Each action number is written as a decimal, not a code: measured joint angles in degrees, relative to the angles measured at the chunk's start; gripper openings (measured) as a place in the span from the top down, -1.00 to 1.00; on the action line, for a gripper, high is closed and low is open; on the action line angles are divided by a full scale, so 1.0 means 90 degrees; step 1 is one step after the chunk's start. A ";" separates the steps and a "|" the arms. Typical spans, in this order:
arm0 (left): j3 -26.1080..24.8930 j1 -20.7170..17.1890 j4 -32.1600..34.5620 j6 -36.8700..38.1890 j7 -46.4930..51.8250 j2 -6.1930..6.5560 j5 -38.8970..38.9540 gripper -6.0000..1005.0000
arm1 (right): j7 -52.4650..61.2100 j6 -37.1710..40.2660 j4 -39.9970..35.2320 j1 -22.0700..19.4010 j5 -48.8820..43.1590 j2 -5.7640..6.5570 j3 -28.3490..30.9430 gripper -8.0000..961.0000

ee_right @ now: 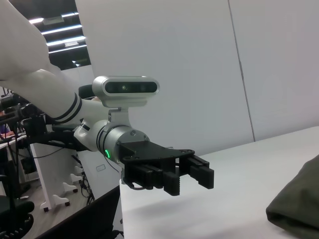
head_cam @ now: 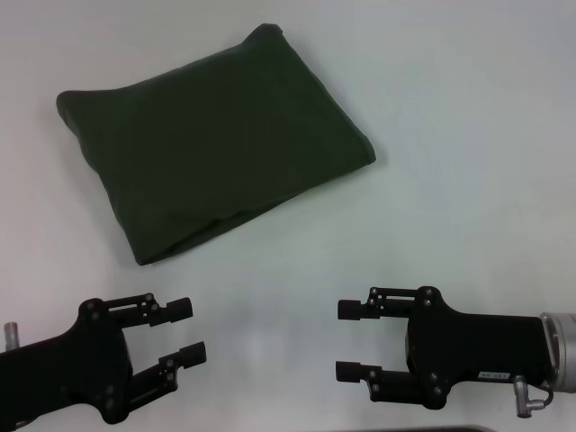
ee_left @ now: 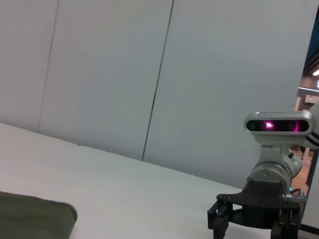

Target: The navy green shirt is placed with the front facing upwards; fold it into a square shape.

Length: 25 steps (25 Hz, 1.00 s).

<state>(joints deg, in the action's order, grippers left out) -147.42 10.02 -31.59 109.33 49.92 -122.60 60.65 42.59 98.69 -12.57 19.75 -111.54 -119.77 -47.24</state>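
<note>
The navy green shirt (head_cam: 211, 139) lies folded into a compact, roughly square bundle at the upper left of the white table (head_cam: 468, 117). No lettering or collar shows. A corner of it shows in the left wrist view (ee_left: 35, 216) and in the right wrist view (ee_right: 299, 199). My left gripper (head_cam: 187, 331) is open and empty near the front edge, below the shirt and apart from it; it also shows in the right wrist view (ee_right: 192, 177). My right gripper (head_cam: 349, 340) is open and empty near the front edge at the right; it also shows in the left wrist view (ee_left: 234, 221).
Pale wall panels (ee_left: 149, 74) stand behind the table. The table's front edge (head_cam: 468, 428) runs just below the grippers. Beyond the table's side there is a room with stands and cables (ee_right: 30, 164).
</note>
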 joint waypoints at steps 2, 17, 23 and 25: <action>0.0000 -0.0001 0.0001 0.0001 0.0000 0.0004 -0.0006 0.08 | 0.0001 0.0006 0.0005 -0.0005 0.0000 0.0000 -0.0001 -0.38; 0.0018 0.0000 -0.0005 0.0013 0.0000 -0.0011 -0.0006 0.08 | 0.0014 0.0024 0.0020 -0.0008 -0.0005 0.0000 -0.0005 -0.38; 0.0049 0.0000 0.0000 0.0026 0.0000 -0.0004 -0.0001 0.08 | 0.0014 0.0035 0.0020 -0.0007 -0.0009 0.0000 -0.0016 -0.37; 0.0052 0.0000 -0.0002 0.0033 0.0000 -0.0003 0.0000 0.08 | 0.0014 0.0037 0.0020 -0.0007 -0.0010 0.0000 -0.0021 -0.38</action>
<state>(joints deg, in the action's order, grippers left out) -146.96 10.02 -31.61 109.63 49.92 -122.62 60.65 42.71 99.03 -12.39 19.69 -111.62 -119.77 -47.43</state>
